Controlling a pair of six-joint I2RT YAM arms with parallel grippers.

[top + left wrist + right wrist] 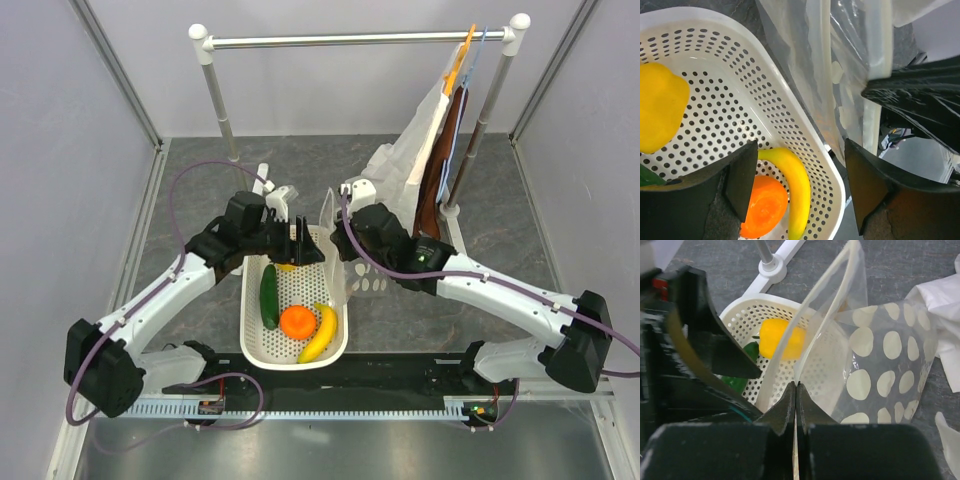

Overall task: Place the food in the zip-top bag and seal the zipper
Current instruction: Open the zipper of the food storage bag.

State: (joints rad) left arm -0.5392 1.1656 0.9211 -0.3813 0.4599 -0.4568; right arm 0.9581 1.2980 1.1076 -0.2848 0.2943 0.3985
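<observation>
The white basket (343, 335) holds the cucumber (269, 296), orange (297, 321) and banana (320, 333); the yellow pepper (285, 266) is partly hidden under my left gripper (303, 246). My left gripper (797, 175) is open and empty above the back of the basket, with the pepper (660, 112) to its left. My right gripper (796, 385) is shut on the top edge of the dotted zip-top bag (885, 365), holding it upright beside the basket's right rim. The zipper (832, 287) strips stand apart, so the mouth is open.
A clothes rack (360, 40) spans the back, with white cloth (415, 140) and a brown garment (440, 170) hanging at the right. Its foot (772, 267) stands just behind the basket (752, 315). My left gripper's fingers (705, 340) sit close to the bag's left side.
</observation>
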